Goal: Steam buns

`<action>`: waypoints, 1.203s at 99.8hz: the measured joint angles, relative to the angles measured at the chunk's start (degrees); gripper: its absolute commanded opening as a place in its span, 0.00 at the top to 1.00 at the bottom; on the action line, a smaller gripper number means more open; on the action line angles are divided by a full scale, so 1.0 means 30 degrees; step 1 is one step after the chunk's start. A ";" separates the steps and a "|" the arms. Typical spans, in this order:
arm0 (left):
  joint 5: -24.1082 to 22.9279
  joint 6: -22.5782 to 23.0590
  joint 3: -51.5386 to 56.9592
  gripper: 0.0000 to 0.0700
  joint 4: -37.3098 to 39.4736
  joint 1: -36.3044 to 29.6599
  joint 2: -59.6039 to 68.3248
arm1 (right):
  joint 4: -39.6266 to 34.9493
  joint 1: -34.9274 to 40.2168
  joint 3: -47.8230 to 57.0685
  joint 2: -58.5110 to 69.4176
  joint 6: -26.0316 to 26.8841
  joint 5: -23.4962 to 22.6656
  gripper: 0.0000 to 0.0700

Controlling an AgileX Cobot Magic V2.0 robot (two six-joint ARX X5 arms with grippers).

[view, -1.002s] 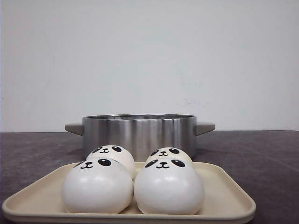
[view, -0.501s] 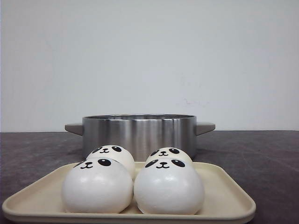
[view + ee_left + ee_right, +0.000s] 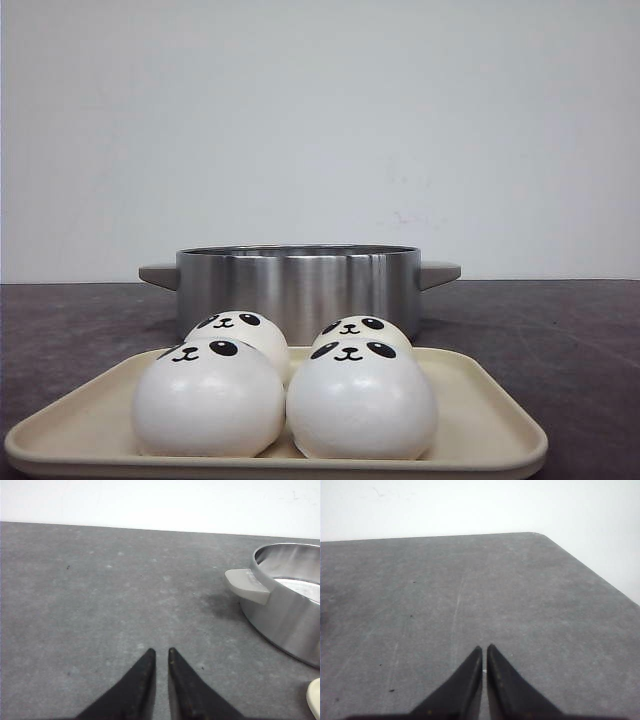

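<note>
No change is visible in the front view across the interval. The four buns on the tray match their earlier positions, and the pot behind them has not shifted on the bench. No arm or tool has entered that view. Wrist views exist for this moment only, so no comparison can be made for either tool.

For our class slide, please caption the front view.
Four panda buns sit on a cream tray before a steel pot, none yet steamed.
</note>
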 measured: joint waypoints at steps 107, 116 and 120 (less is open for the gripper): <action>0.0860 -0.0750 0.0000 1.00 0.0051 0.0000 0.0000 | 0.0007 0.0000 0.0000 0.0007 0.0262 -0.0291 0.99; 0.1676 -0.2739 0.0000 1.00 0.0109 0.0000 0.0000 | 0.0109 0.0000 0.0000 0.0007 0.1064 -0.1100 0.99; 0.1683 -0.3570 0.0000 1.00 0.0109 0.0000 0.0000 | 0.0291 0.0000 0.0000 0.0007 0.1494 -0.1617 0.99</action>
